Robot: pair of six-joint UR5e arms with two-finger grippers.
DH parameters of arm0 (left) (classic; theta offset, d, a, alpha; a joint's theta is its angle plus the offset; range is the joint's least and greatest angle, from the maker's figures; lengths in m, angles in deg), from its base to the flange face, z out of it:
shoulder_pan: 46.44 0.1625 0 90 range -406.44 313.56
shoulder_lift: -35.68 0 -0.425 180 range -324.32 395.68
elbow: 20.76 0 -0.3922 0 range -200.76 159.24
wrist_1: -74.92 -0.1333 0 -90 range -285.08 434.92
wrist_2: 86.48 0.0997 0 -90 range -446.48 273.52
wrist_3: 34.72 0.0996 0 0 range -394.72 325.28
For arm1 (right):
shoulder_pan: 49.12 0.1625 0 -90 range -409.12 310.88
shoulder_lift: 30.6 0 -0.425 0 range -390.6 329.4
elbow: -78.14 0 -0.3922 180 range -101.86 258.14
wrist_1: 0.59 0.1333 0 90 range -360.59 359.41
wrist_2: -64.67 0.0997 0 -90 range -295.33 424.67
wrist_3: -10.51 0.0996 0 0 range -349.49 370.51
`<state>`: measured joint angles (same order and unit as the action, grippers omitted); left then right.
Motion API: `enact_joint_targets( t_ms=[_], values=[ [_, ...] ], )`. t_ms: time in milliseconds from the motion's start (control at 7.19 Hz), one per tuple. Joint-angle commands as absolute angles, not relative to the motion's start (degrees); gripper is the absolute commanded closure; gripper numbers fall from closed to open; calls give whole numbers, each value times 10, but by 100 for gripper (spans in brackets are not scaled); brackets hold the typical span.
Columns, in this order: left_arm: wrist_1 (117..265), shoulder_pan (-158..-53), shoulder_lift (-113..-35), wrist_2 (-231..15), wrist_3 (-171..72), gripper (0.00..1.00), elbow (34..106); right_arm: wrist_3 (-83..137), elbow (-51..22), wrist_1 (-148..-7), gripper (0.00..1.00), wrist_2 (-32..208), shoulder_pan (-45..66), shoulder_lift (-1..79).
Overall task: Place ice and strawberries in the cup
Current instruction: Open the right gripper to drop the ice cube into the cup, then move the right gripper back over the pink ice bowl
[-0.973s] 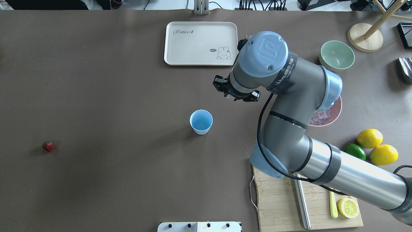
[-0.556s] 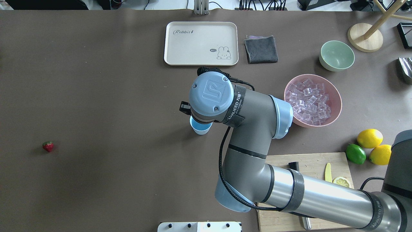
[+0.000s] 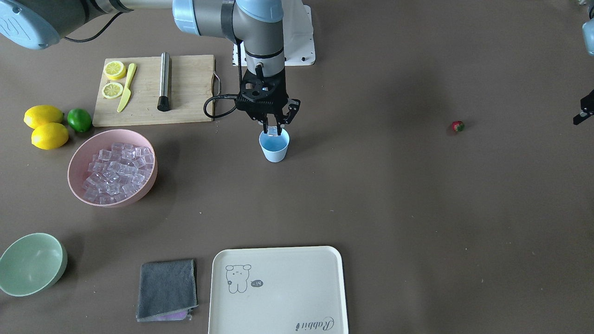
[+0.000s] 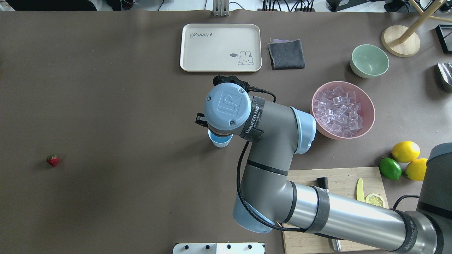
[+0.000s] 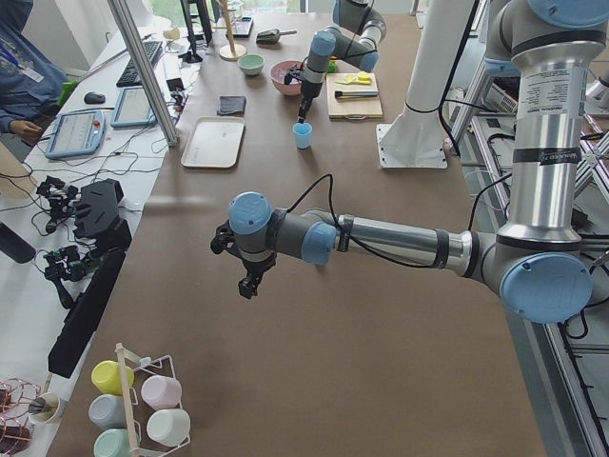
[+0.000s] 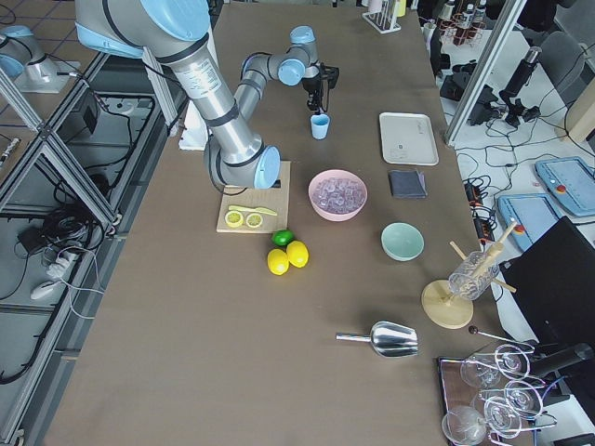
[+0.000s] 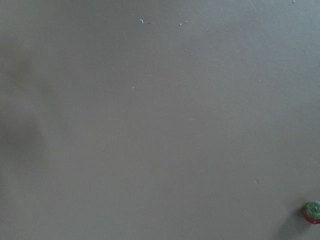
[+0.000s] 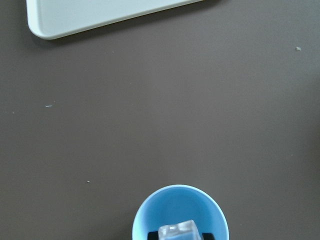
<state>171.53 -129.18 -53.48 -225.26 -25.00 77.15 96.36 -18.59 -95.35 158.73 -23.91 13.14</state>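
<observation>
Front view: the right gripper (image 3: pixel 273 129) hangs just above the cup (image 3: pixel 274 150), fingers pinched narrow on one ice cube (image 3: pixel 273 132). The strawberry (image 3: pixel 458 126) lies well apart, near the left gripper (image 3: pixel 584 112), whose opening I cannot tell.
Overhead: the wrist hides most of the cup; the pink bowl (image 4: pixel 371 120) holds the rest of the ice.
Left wrist: the strawberry is only just in the corner, on bare table.
Right wrist: the cube sits between the dark fingertips, over the cup's mouth.
Handling: the cube looks hard, slick and light, best held on two flat faces. The berry is tiny, so I'd pinch it gently across its sides. The cup looks light and easy to tip.
Change: a second ago the gripper was off beside the cup; now it is over it. Cup and berry have not moved.
</observation>
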Motion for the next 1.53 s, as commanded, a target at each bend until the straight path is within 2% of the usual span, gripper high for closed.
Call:
enact_joint_targets(
  t_ms=[0,139,417,556,834,1112,1390],
  values=[
    [1716,-1291,-534,-2253,-250,2,771,966,-186,-957,0,1590,-239,132],
    [1716,-1291,-534,-2253,-250,2,771,966,-188,-959,0,1598,-238,135],
    [1716,-1291,-534,-2253,-250,2,771,897,-213,-1048,0,1625,-212,150],
    [1715,-1291,-534,-2252,-250,2,771,840,-237,-1043,0,1656,-176,196],
    [1715,-1291,-534,-2252,-249,2,767,688,-256,-998,0,1705,-88,282],
    [1714,-1291,-534,-2252,-250,2,766,565,-255,-877,0,1792,2,390],
    [1716,-1291,-534,-2252,-250,2,768,508,-249,-817,0,1813,30,453]
  ],
)
